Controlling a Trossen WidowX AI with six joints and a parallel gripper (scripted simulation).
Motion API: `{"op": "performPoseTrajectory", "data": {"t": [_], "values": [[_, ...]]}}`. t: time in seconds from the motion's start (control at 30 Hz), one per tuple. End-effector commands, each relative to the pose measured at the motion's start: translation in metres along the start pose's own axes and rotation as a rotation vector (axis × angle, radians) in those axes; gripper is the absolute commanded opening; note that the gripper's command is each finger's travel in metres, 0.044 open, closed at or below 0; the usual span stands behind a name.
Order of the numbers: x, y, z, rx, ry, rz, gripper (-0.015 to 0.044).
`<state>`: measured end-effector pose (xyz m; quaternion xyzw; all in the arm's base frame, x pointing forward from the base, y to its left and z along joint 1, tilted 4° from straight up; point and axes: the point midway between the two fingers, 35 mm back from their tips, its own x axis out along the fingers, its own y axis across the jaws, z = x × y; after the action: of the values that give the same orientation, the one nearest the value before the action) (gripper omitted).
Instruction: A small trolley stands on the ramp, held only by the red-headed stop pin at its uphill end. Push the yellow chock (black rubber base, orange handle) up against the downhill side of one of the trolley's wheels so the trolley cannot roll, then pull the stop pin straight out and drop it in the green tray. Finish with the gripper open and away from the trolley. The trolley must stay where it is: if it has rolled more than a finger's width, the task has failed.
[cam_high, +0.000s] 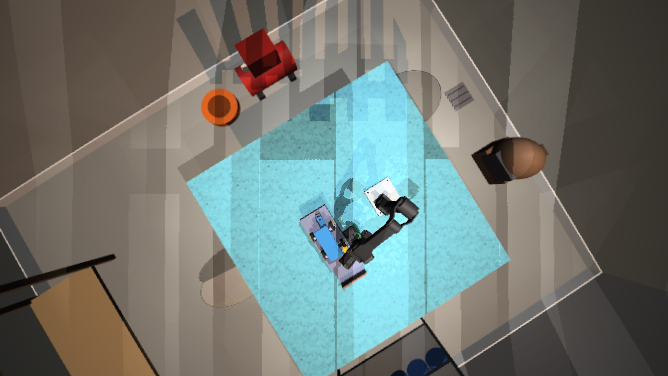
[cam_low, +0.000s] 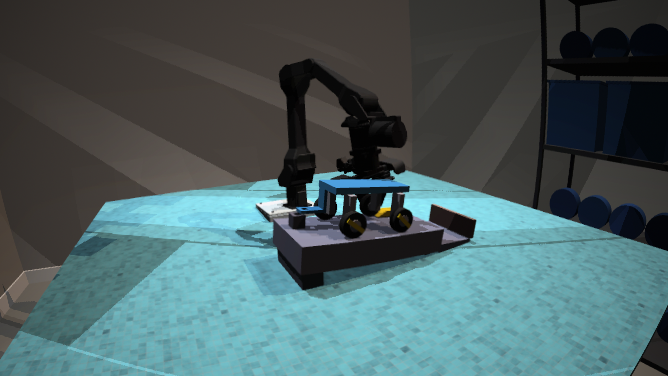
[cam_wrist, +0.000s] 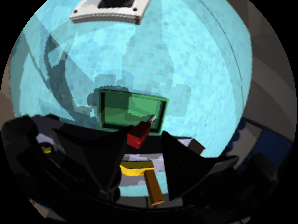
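Pincer (cam_high: 350, 247) (cam_low: 371, 175) (cam_wrist: 148, 131) part spread, red-headed pin (cam_wrist: 138, 137) looks loose, lower middle; open fully over green tray (cam_high: 358, 233) (cam_wrist: 101, 111), then lift straight

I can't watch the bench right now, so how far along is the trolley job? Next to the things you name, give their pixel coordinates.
Looks done: the chock (cam_high: 345, 249) (cam_low: 384, 212) (cam_wrist: 137, 169) sits on the downhill side of a trolley (cam_high: 327, 242) (cam_low: 367, 186) wheel, though contact is hidden; the pin (cam_wrist: 137, 138) is out.
In hand: the drop; the gripper (cam_high: 351, 246) (cam_low: 371, 173) (cam_wrist: 148, 131) is open around the pin, by the tray (cam_wrist: 102, 114).
Left: pin settled in the tray, gripper clear.
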<state>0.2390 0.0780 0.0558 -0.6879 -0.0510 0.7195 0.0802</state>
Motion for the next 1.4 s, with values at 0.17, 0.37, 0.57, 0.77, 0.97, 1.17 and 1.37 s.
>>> {"op": "performPoseTrajectory", "data": {"t": [0.17, 0.37, 0.57, 0.77, 0.97, 1.17, 1.37], "values": [[0.002, 0.005, 0.000, -0.002, -0.011, -0.001, 0.0190], [0.002, 0.008, 0.000, -0.002, -0.011, 0.000, 0.0190], [0.002, 0.011, -0.001, -0.002, -0.011, 0.000, 0.0190], [0.002, 0.013, -0.002, -0.002, -0.011, 0.000, 0.0190], [0.003, 0.016, -0.002, -0.002, -0.011, 0.000, 0.0190], [0.003, 0.019, -0.003, -0.002, -0.011, 0.000, 0.0190], [0.003, 0.021, -0.003, -0.002, -0.011, 0.001, 0.0190]]}}
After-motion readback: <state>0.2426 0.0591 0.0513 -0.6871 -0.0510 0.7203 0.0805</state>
